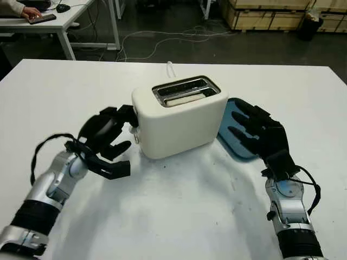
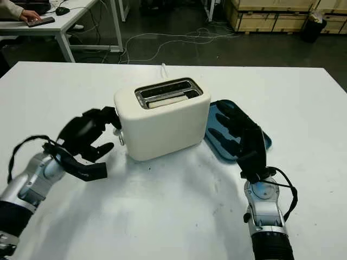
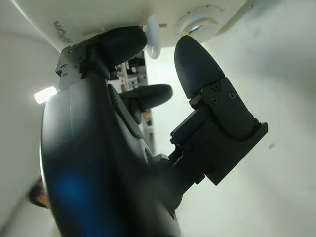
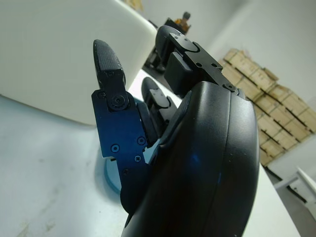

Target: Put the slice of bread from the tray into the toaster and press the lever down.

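A white toaster (image 1: pixel 179 116) stands in the middle of the table. A slice of bread (image 1: pixel 184 99) sits low in its near slot. My left hand (image 1: pixel 126 132) is at the toaster's left end. In the left wrist view one finger (image 3: pixel 118 44) presses against the white lever knob (image 3: pixel 153 42), and the thumb (image 3: pixel 197 64) curls under it beside the round dial (image 3: pixel 197 22). My right hand (image 1: pixel 252 127) is open, holds nothing and hovers over the blue tray (image 1: pixel 232 147) just right of the toaster, hiding most of it.
A white power cord (image 1: pixel 170 67) leaves the toaster's back. Beyond the table lie floor cables (image 1: pixel 162 40), a desk at the far left with a person's hand (image 1: pixel 30 12) on it, and stacked cartons (image 1: pixel 271 13) at the far right.
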Robot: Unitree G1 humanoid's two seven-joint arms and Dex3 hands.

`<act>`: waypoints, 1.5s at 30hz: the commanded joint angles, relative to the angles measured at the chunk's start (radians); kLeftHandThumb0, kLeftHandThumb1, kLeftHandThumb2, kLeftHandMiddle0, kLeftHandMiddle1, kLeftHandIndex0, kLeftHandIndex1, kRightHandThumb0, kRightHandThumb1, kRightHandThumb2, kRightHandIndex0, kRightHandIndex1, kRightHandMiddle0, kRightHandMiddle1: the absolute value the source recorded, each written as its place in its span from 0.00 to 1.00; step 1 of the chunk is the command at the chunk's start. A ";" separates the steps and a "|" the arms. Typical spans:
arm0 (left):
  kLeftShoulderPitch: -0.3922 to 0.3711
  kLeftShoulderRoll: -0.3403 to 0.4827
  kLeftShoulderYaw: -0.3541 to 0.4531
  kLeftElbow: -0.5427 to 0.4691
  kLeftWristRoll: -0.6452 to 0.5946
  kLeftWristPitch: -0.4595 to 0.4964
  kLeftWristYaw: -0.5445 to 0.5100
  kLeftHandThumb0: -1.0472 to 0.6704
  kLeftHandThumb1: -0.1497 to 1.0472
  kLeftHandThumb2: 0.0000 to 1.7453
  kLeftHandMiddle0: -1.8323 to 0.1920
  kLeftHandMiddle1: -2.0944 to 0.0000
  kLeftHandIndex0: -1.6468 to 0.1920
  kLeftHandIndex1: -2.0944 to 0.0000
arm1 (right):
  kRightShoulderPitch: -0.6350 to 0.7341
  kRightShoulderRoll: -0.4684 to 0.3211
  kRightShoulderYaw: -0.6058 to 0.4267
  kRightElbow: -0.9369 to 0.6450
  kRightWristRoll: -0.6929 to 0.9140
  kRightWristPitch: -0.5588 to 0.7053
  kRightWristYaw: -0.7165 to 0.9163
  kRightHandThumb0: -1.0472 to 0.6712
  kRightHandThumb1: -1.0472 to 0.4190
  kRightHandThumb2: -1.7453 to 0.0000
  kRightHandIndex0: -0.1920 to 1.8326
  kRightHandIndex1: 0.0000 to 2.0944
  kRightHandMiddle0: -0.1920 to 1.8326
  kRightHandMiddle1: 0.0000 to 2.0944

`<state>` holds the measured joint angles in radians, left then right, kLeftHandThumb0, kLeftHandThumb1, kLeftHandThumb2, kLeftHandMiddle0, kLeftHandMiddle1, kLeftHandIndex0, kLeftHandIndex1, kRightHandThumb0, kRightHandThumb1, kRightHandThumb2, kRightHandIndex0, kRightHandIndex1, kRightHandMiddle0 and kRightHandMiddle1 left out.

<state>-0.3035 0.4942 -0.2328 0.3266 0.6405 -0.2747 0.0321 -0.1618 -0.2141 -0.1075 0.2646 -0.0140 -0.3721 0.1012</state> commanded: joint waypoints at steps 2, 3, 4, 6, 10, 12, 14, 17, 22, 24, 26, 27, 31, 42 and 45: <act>0.087 -0.049 -0.080 0.051 0.015 0.032 -0.040 0.26 0.35 0.91 0.81 0.17 0.84 0.20 | 0.003 -0.005 -0.005 -0.009 0.010 -0.016 0.006 0.36 0.09 0.98 0.41 0.00 0.40 0.00; 0.094 -0.054 -0.083 0.044 0.014 0.044 -0.041 0.25 0.35 0.92 0.81 0.17 0.84 0.19 | 0.002 -0.004 -0.005 -0.009 0.011 -0.015 0.007 0.36 0.09 0.98 0.41 0.00 0.40 0.00; 0.099 -0.056 -0.085 0.036 0.012 0.055 -0.043 0.23 0.36 0.92 0.81 0.17 0.85 0.19 | 0.002 -0.003 -0.005 -0.008 0.011 -0.016 0.007 0.36 0.09 0.98 0.41 0.00 0.40 0.00; 0.109 -0.058 -0.088 0.013 0.006 0.078 -0.056 0.22 0.36 0.93 0.81 0.17 0.85 0.19 | 0.001 -0.002 -0.003 -0.009 0.012 -0.012 0.009 0.36 0.09 0.98 0.41 0.00 0.40 0.00; 0.124 -0.057 -0.101 -0.024 -0.004 0.078 -0.061 0.19 0.35 0.94 0.80 0.17 0.85 0.17 | 0.001 0.000 -0.002 -0.012 0.008 -0.005 0.007 0.36 0.09 0.98 0.42 0.00 0.40 0.00; 0.137 -0.062 -0.104 -0.034 -0.024 0.061 -0.056 0.17 0.37 0.94 0.79 0.17 0.85 0.17 | 0.000 -0.002 -0.003 -0.009 0.006 -0.006 0.007 0.36 0.09 0.98 0.42 0.00 0.40 0.00; 0.145 -0.063 -0.108 -0.037 -0.035 0.047 -0.055 0.16 0.40 0.92 0.78 0.17 0.84 0.17 | 0.000 -0.005 -0.003 -0.008 0.003 -0.007 0.007 0.35 0.09 0.98 0.42 0.00 0.40 0.00; 0.136 -0.048 -0.122 -0.035 -0.038 0.033 -0.070 0.11 0.47 0.90 0.78 0.17 0.82 0.17 | -0.001 -0.007 -0.003 -0.007 0.000 -0.009 0.006 0.35 0.09 0.98 0.42 0.00 0.40 0.00; 0.138 -0.015 -0.128 -0.085 -0.044 0.048 -0.109 0.09 0.54 0.86 0.78 0.17 0.81 0.17 | -0.002 -0.006 -0.003 -0.009 -0.002 -0.003 0.003 0.36 0.09 0.98 0.42 0.00 0.40 0.00; 0.143 0.002 -0.132 -0.126 -0.020 0.074 -0.111 0.11 0.50 0.87 0.77 0.17 0.80 0.17 | -0.003 -0.007 -0.004 -0.004 0.005 -0.006 0.010 0.36 0.09 0.98 0.42 0.00 0.40 0.00; 0.139 0.033 -0.153 -0.213 0.053 0.150 -0.160 0.14 0.42 0.92 0.75 0.18 0.78 0.20 | -0.003 -0.008 -0.005 0.000 0.004 -0.007 0.011 0.36 0.09 0.98 0.41 0.00 0.40 0.00; 0.140 0.042 -0.162 -0.266 0.088 0.199 -0.193 0.16 0.39 0.93 0.75 0.19 0.76 0.22 | -0.003 -0.009 -0.005 0.000 0.003 -0.006 0.010 0.36 0.09 0.98 0.41 0.00 0.40 0.00; 0.120 0.014 -0.225 -0.320 0.206 0.369 -0.305 0.27 0.22 0.94 0.66 0.31 0.62 0.37 | -0.003 -0.006 -0.003 -0.002 0.013 0.000 0.021 0.36 0.09 0.98 0.42 0.00 0.40 0.00; 0.103 -0.123 -0.301 -0.121 0.220 0.472 -0.251 0.34 0.22 0.88 0.60 0.42 0.51 0.55 | -0.008 -0.024 -0.002 0.003 -0.010 0.004 0.015 0.34 0.09 0.96 0.42 0.00 0.40 0.00; 0.097 -0.120 -0.304 -0.124 0.224 0.477 -0.261 0.34 0.24 0.87 0.62 0.40 0.53 0.54 | -0.006 -0.028 0.000 -0.002 -0.018 0.010 0.010 0.34 0.09 0.96 0.42 0.00 0.40 0.00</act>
<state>-0.2748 0.4274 -0.4156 0.0786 0.8709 0.2035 -0.1019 -0.1610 -0.2315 -0.1073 0.2648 -0.0231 -0.3711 0.1175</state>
